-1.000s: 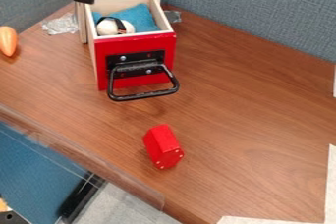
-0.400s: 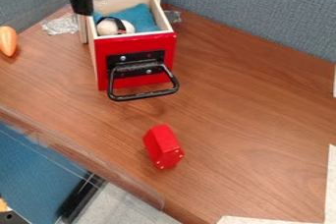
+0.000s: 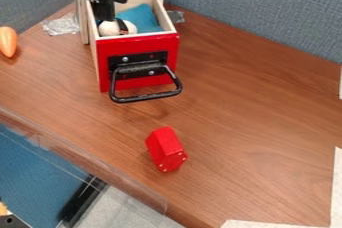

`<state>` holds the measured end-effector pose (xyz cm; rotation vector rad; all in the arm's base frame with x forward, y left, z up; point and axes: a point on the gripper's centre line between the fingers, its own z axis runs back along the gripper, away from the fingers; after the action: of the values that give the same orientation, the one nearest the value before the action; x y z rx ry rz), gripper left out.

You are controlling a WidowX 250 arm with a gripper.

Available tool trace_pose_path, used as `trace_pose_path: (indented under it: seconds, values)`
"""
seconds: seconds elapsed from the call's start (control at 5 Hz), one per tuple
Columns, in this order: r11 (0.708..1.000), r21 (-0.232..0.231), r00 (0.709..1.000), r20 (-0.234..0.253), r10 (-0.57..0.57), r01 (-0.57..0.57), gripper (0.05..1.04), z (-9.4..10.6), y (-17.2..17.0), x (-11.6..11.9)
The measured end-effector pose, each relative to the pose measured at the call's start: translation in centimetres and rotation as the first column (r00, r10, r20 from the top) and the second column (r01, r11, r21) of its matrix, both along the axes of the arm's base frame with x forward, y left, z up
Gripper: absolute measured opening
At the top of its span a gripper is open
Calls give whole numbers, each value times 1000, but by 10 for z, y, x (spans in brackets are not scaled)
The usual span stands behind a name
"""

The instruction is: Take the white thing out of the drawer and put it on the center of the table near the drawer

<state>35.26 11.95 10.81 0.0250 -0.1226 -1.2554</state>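
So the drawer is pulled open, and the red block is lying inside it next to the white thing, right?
Not quite: the camera view shows the red block on the table, in front of the open drawer.

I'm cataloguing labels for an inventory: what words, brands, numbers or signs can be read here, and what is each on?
No text is legible.
Gripper: a pale marking, too small to read.
Drawer front: no readable label.
Red block: small pale dots on its end, no lettering visible.
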Motion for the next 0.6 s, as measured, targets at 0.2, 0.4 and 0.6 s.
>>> trace_pose_path:
  seconds: [0.2,0.4,0.6]
  values:
    - [1000,20,1000,20,5,-5,1000,-2,-3,5]
    - [999,46,1000,22,20,-21,967,-15,1,11]
    - [997,72,1000,10,26,-26,690,-32,0,12]
